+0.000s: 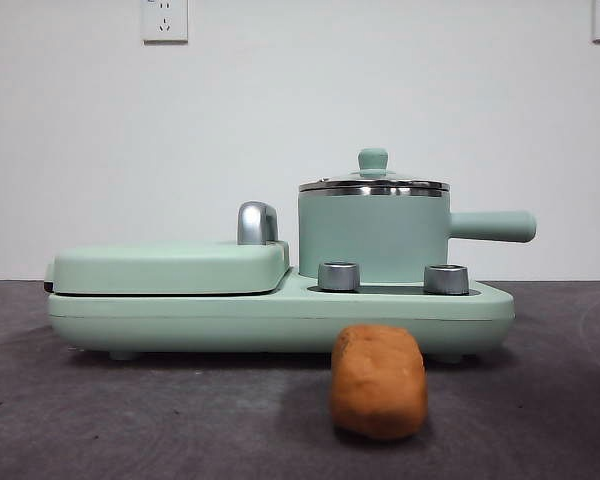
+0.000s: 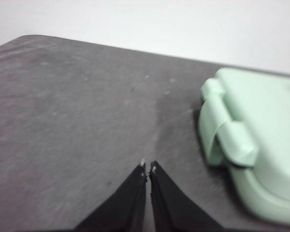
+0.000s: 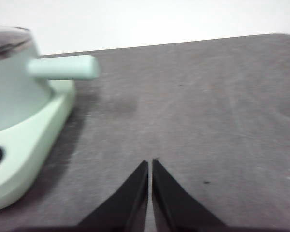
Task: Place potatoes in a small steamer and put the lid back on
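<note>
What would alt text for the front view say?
An orange-brown potato lies on a dark table in front of a mint-green cooker. On the cooker stands a small steamer with its glass lid on, beside a closed griddle. No robot arm shows.

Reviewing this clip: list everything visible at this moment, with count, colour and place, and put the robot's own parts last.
potato: 1, orange-brown, on the table in front of the appliance base, below the steamer.
small steamer: 1, mint-green pot with steel rim and straight side handle, on the base's pot side.
lid: 1, clear glass with steel rim and mint-green knob, on the steamer.
appliance base: 1, mint-green, on the table.
griddle cover: 1, mint-green, flat, shut, beside the steamer; steel handle at its right end.
knobs: 2, silver, in front of the steamer.
wall sockets: 2, white, high on the wall.
table: 1, dark grey.
left gripper: 1, black, jaws shut, over bare table near the griddle end.
right gripper: 1, black, jaws shut, over bare table near the steamer's handle.
</note>
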Controlling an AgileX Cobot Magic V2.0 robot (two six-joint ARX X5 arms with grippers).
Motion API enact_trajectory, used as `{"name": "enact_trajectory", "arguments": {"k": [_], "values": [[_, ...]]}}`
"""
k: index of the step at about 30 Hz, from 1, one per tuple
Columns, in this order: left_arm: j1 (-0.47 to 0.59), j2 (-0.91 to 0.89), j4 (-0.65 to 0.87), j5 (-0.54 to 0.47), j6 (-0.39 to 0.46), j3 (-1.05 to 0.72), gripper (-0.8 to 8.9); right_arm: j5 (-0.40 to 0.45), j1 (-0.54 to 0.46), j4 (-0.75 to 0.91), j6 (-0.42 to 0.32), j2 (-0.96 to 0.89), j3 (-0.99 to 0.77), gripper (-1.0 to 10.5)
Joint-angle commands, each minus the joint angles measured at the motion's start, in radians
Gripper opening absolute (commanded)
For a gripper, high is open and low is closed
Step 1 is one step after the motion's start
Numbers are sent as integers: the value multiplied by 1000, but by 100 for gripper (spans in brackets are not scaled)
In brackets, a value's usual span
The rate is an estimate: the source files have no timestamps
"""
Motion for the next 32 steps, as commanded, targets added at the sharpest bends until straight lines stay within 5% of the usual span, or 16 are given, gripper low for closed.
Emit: {"name": "enact_trajectory", "arguments": {"k": [1,12,23,32], "values": [[2,-1,50,53,-98,-18,15,-56,0,5,18,-2,-5,10],[-53,32,49,219,-177,47,15,-182,0,-22,148,0,84,10],[-166,268,23,276,-177,347,15,-232,0,-210,227,40,366,10],[-222,527,-183,431,-101,706,15,-445,0,-343,218,226,641,10]]}}
